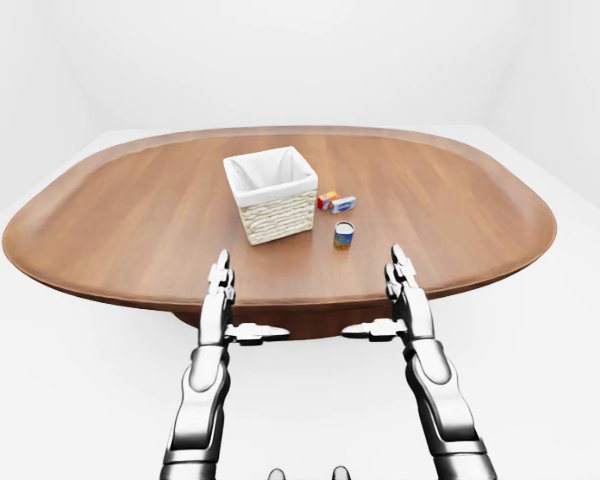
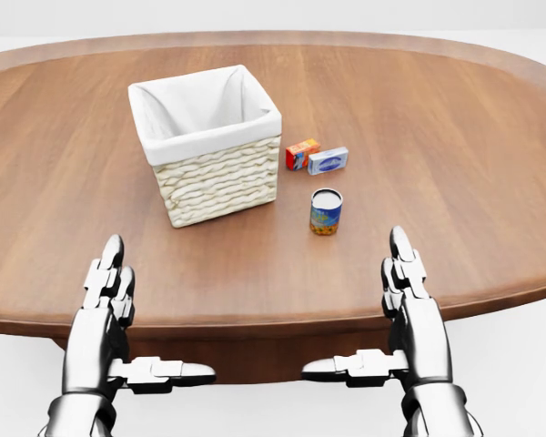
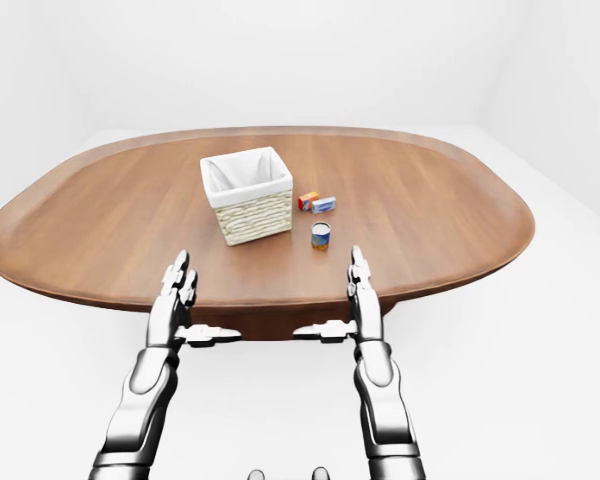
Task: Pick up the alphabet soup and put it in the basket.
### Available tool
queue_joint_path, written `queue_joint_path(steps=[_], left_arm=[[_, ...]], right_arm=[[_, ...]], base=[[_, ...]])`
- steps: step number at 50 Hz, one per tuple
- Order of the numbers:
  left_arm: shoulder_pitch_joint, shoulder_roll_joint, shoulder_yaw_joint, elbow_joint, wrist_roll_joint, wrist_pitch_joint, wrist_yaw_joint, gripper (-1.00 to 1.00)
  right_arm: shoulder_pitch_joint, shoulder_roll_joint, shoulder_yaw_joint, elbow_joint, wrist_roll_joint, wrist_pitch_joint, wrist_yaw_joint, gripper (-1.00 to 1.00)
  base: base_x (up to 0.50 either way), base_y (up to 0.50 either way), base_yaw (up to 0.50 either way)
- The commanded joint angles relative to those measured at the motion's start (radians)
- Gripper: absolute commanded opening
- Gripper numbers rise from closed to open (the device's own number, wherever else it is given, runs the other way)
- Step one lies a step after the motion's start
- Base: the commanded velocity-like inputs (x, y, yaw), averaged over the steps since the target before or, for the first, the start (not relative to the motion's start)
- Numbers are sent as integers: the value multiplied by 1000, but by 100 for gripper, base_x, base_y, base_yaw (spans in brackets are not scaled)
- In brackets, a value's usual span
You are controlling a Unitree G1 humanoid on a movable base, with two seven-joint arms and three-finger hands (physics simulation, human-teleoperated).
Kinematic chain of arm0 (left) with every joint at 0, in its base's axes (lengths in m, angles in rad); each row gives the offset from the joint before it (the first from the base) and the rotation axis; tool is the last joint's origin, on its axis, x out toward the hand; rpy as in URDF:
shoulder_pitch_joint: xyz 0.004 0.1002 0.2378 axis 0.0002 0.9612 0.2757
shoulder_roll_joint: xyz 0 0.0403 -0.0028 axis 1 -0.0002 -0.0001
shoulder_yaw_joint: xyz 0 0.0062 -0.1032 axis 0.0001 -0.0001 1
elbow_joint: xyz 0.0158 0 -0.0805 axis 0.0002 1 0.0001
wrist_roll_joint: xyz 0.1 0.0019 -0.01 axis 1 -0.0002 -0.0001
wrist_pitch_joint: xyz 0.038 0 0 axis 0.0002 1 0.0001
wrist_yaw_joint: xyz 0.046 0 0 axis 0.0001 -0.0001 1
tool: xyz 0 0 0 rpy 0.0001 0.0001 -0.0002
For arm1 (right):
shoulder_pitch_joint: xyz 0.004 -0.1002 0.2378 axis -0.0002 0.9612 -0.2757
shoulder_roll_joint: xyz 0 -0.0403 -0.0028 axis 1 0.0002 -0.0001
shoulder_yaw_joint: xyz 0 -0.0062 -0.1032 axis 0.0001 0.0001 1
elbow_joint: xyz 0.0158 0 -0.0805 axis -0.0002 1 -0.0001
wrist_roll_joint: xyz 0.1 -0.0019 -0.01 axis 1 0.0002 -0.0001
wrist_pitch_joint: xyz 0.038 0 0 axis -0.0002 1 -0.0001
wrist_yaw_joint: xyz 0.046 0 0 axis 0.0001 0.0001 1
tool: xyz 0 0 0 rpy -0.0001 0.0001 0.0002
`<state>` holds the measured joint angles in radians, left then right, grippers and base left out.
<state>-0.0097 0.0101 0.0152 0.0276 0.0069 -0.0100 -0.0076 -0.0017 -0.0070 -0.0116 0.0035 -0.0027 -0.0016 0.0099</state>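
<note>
The alphabet soup (image 2: 326,211) is a small upright can with a blue and yellow label, standing on the oval wooden table (image 2: 455,155) just right of the basket. The basket (image 2: 207,144) is white wicker with a white cloth lining, and nothing shows inside it. My left hand (image 2: 109,314) hovers open at the table's near edge, below and left of the basket. My right hand (image 2: 405,305) is open too, below and right of the can, apart from it. Both hands hold their fingers straight and their thumbs turned inward.
A small orange box (image 2: 301,154) and a blue and white box (image 2: 328,160) lie side by side above the can, right of the basket. White floor and walls surround the table (image 1: 80,220).
</note>
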Motion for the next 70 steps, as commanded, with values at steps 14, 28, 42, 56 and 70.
queue_joint_path(steps=[14,28,42,56,70], left_arm=[[-15,15,24,47,38,-6,1,100],[-83,39,29,123,136,-14,26,100],[-258,154,168,-420,28,97,33,100],[-286,132,195,-530,22,97,-3,100],[-268,166,182,-454,7,97,52,100]], right_arm=[[-4,-9,-11,17,-35,6,1,100],[-47,-17,-36,-89,-22,89,-1,100],[-199,-51,-81,-556,31,89,-1,100],[-235,-73,-72,-661,36,89,-23,100],[-187,-48,-25,-639,-11,89,12,100]], base=[[0,0,0],[0,0,0],[0,0,0],[0,0,0],[0,0,0]])
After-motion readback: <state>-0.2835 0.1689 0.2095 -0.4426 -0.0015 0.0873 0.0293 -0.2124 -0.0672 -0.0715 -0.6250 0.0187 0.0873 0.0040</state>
